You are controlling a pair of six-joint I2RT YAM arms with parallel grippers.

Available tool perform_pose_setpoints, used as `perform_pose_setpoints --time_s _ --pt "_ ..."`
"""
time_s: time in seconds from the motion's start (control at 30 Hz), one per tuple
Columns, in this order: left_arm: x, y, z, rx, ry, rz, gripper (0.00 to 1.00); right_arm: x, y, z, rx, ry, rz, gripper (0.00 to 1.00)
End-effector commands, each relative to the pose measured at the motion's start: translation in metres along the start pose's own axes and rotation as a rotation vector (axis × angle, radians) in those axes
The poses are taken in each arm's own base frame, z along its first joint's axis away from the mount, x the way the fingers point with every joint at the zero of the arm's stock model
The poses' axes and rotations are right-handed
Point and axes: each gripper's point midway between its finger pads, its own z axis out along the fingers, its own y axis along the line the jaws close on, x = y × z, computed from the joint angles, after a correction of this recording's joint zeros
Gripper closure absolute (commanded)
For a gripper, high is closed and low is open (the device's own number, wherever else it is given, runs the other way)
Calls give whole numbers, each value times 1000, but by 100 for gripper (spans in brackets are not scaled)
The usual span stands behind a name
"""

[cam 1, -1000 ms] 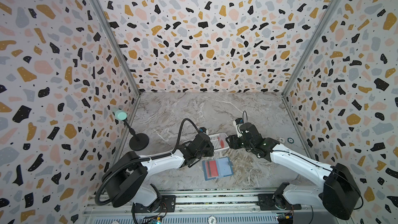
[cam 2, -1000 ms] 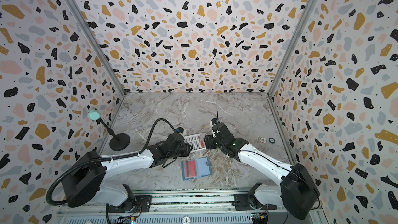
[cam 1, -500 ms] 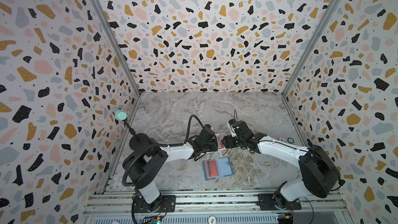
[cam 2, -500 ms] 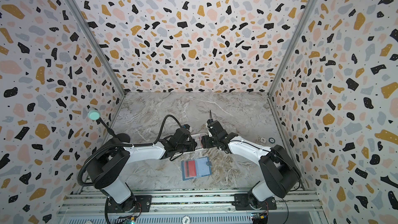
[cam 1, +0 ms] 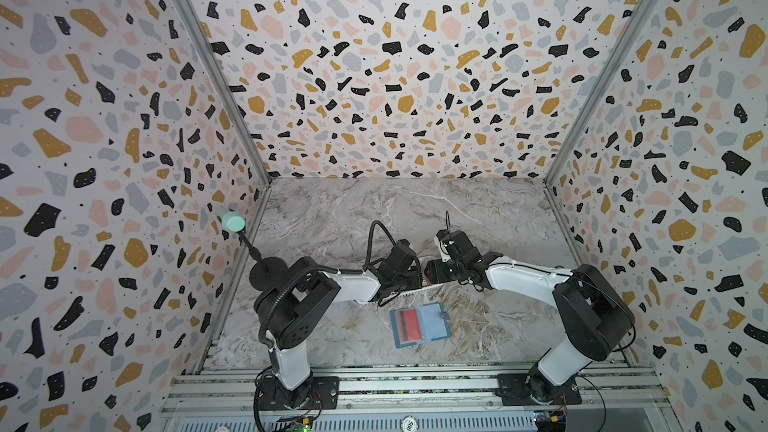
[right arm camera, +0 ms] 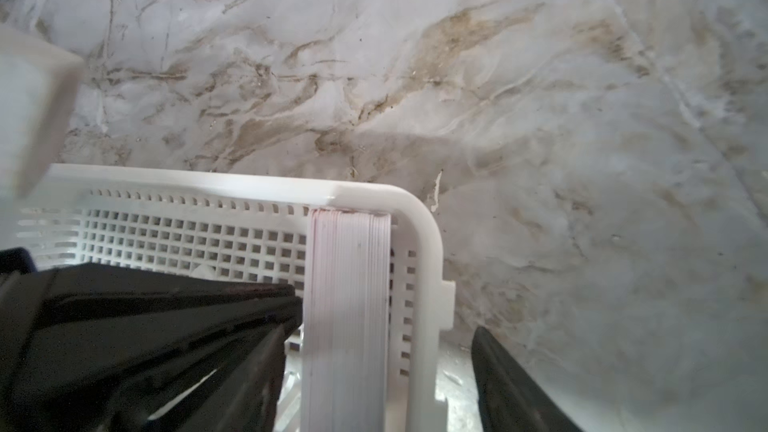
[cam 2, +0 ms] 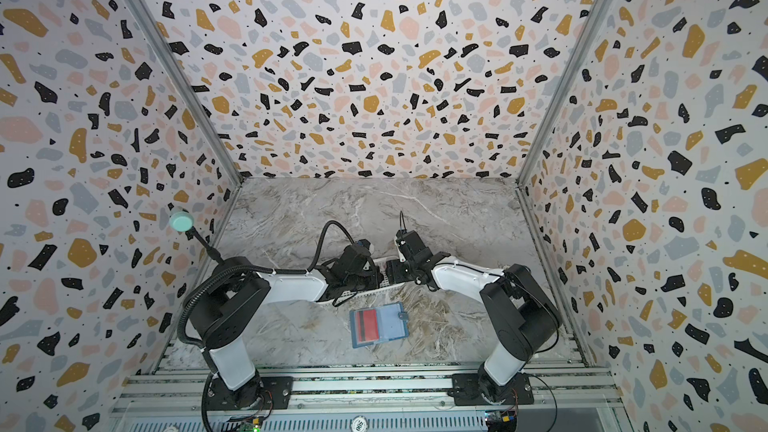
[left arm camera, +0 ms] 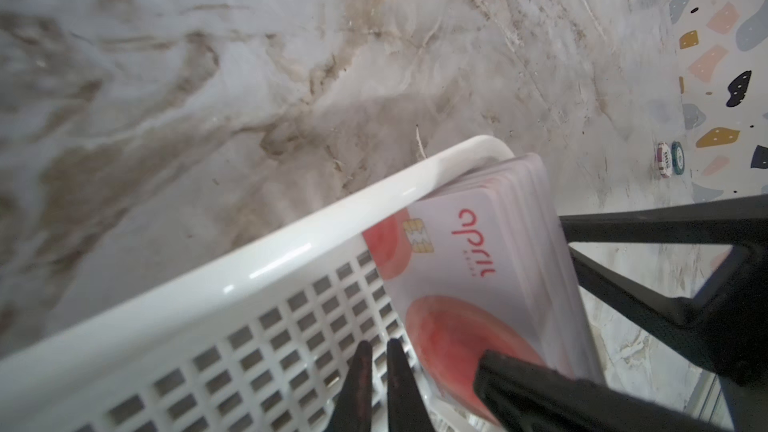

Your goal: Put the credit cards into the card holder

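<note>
The credit cards (right arm camera: 349,305) stand on edge against an end wall of the white basket (right arm camera: 199,182); the right claw (right arm camera: 386,317) is spread wide across them, one finger inside touching the stack, the other outside the wall. The left claw (left arm camera: 376,344) hangs over the basket beside the stack, fingers almost together on nothing. The card holder (cam 1: 419,326) lies open on the counter (cam 1: 415,209) apart from the basket, a red card (cam 1: 411,321) in one pocket.
</note>
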Motion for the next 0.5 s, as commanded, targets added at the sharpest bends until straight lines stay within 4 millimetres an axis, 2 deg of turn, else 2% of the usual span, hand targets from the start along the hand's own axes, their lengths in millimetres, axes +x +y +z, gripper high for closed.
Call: perform_pose_setpoints --time_s 0.0,0.33,0.47 --pt "-14 -12 2 44 -24 13 87 -18 7 -5 -18 -40 5 28" --pt "-5 -6 9 38 9 6 85 -16 -4 4 41 -22 5 29" --pt "-9 -8 10 55 -9 5 85 -16 -7 4 58 -20 0 32"
